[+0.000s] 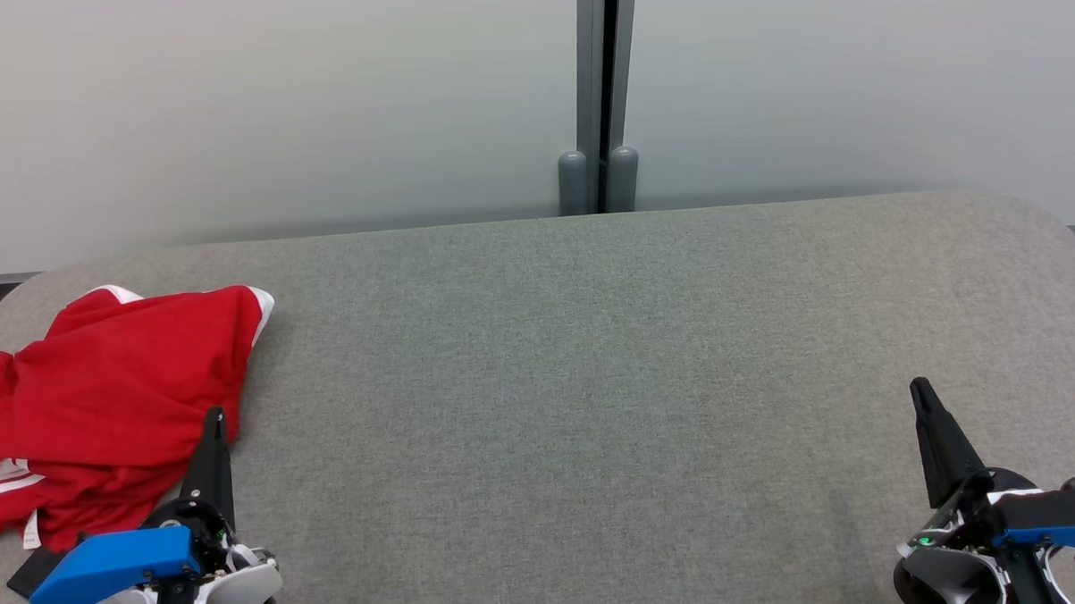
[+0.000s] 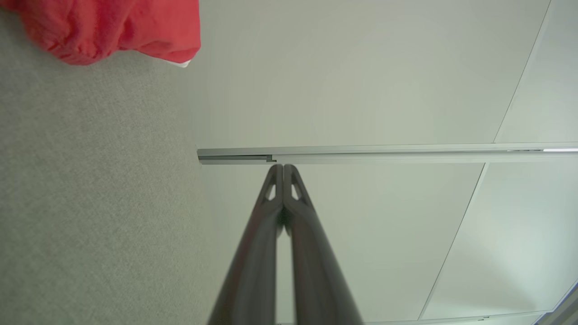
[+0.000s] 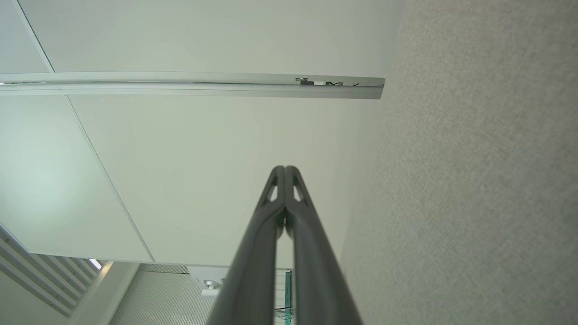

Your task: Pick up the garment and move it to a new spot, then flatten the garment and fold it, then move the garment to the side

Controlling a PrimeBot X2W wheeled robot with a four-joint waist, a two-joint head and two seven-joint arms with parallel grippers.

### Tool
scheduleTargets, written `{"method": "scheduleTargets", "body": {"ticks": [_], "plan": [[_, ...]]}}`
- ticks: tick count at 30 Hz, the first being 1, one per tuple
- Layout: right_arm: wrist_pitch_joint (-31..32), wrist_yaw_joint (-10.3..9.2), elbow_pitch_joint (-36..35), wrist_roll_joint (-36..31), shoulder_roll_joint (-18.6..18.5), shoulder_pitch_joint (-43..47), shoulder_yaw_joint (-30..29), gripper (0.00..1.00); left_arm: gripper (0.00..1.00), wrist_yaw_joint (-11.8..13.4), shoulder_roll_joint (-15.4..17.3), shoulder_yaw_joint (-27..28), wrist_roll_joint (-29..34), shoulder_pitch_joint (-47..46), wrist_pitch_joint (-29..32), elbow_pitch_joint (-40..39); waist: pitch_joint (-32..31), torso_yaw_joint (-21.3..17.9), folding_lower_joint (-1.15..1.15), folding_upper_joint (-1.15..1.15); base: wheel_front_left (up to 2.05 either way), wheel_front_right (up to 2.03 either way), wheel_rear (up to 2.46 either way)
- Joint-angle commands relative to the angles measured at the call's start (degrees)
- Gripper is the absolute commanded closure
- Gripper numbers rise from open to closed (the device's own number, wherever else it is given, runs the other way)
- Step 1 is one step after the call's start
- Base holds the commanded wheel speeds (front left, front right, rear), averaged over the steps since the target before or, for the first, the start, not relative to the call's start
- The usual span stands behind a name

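Grey table (image 1: 594, 380), pale wall (image 1: 227, 107) behind. Red garment (image 1: 103, 398) crumpled at left end, not yet picked up. Both jaws together, empty. Moving, flattening, folding all ahead.

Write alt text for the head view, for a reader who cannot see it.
A crumpled red garment, white-trimmed, lies at the left end of a grey fabric-covered table. The left gripper and the right gripper sit shut and empty at the lower corners. A pale wall stands behind.
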Motion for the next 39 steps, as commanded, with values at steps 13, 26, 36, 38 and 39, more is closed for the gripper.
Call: {"method": "scheduleTargets", "body": {"ticks": [13, 26, 36, 38, 39], "plan": [[0.12, 0.02, 0.09, 0.16, -0.01, -0.82, -0.06, 1.0, 1.0, -0.19, -0.14, 0.02, -0.16, -0.53, 0.18, -0.26, 0.0, 0.0, 0.0, 0.0, 0.0, 0.0, 0.0], [0.12, 0.02, 0.09, 0.16, -0.01, -0.82, -0.06, 1.0, 1.0, -0.19, -0.15, 0.02, -0.16, -0.53, 0.18, -0.26, 0.0, 0.0, 0.0, 0.0, 0.0, 0.0, 0.0], [0.12, 0.02, 0.09, 0.16, -0.01, -0.83, -0.06, 1.0, 1.0, -0.19, -0.15, 0.02, -0.16, -0.53, 0.18, -0.26, 0.0, 0.0, 0.0, 0.0, 0.0, 0.0, 0.0], [0.12, 0.02, 0.09, 0.16, -0.01, -0.83, -0.06, 1.0, 1.0, -0.19, -0.15, 0.02, -0.16, -0.53, 0.18, -0.26, 0.0, 0.0, 0.0, 0.0, 0.0, 0.0, 0.0], [0.12, 0.02, 0.09, 0.16, -0.01, -0.83, -0.06, 1.0, 1.0, -0.19, -0.15, 0.02, -0.16, -0.53, 0.18, -0.26, 0.0, 0.0, 0.0, 0.0, 0.0, 0.0, 0.0]]}}
